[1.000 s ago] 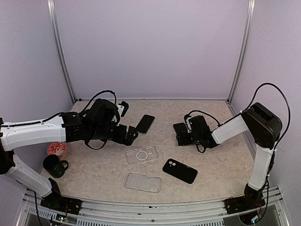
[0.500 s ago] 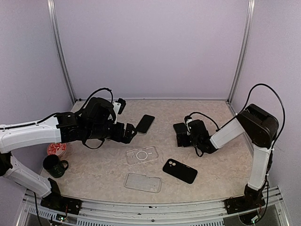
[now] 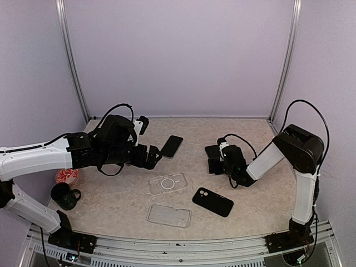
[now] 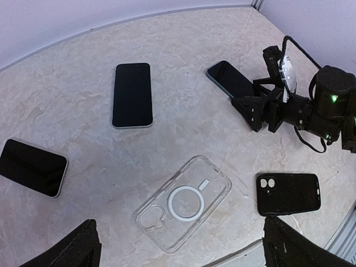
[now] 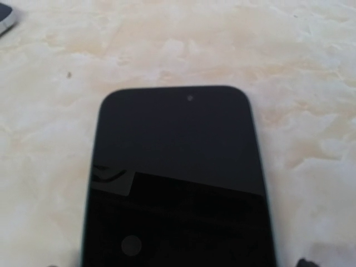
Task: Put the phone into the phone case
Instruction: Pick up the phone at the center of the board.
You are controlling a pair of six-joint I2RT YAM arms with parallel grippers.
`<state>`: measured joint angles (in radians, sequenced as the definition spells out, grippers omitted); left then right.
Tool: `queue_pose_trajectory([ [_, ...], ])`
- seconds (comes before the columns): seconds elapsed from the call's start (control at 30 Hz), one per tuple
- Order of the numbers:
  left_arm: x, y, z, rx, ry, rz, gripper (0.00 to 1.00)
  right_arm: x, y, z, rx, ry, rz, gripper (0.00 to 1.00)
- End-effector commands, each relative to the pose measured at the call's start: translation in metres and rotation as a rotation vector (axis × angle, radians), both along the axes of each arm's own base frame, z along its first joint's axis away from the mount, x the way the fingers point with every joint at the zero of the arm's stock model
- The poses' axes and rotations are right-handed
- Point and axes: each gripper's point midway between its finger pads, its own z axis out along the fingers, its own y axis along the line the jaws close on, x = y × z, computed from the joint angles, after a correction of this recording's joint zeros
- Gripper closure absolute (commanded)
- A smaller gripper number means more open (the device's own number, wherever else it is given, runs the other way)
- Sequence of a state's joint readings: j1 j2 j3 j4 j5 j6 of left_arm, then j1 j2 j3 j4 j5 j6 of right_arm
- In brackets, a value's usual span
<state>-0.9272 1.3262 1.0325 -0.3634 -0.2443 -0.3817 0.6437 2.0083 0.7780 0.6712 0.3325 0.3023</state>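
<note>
Landmark: ringed clear case, lying flat mid-counter.
- Left fingers standing wide apart, gripping nothing. Left gripper hovering behind-left of ringed case.
- Right gripper hanging low over teal-edged phone, behind-right of ringed case. Its fingers are apart.
- Teal-edged phone lying screen up on counter, outside every case.
- Second phone lying straight behind ringed case; third phone lying to its left.
- Black case lying near-right; plain clear case lying just in front.

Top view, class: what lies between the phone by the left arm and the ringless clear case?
The ringed clear case lies there, apart from both, as the top view shows.
</note>
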Motion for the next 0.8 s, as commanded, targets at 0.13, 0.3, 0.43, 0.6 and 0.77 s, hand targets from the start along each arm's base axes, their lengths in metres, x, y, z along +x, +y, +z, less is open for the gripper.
queue_pose_trajectory([
  [0.13, 0.002, -0.005, 0.016, -0.034, -0.040, -0.001, 0.01, -0.070, -0.024, -0.104, -0.227, 0.327, 0.068, 0.13],
  [0.3, 0.004, -0.005, 0.019, -0.034, -0.046, 0.001, 0.01, -0.077, -0.026, -0.109, -0.229, 0.339, 0.064, 0.21],
  [0.43, 0.005, -0.006, 0.022, -0.036, -0.053, 0.001, 0.01, -0.079, -0.028, -0.112, -0.232, 0.346, 0.063, 0.29],
  [0.6, 0.007, -0.009, 0.024, -0.035, -0.058, -0.002, 0.01, -0.080, -0.028, -0.112, -0.234, 0.343, 0.068, 0.37],
  [0.77, 0.011, -0.009, 0.025, -0.031, -0.063, 0.016, 0.01, -0.076, -0.021, -0.097, -0.236, 0.302, 0.082, 0.39],
])
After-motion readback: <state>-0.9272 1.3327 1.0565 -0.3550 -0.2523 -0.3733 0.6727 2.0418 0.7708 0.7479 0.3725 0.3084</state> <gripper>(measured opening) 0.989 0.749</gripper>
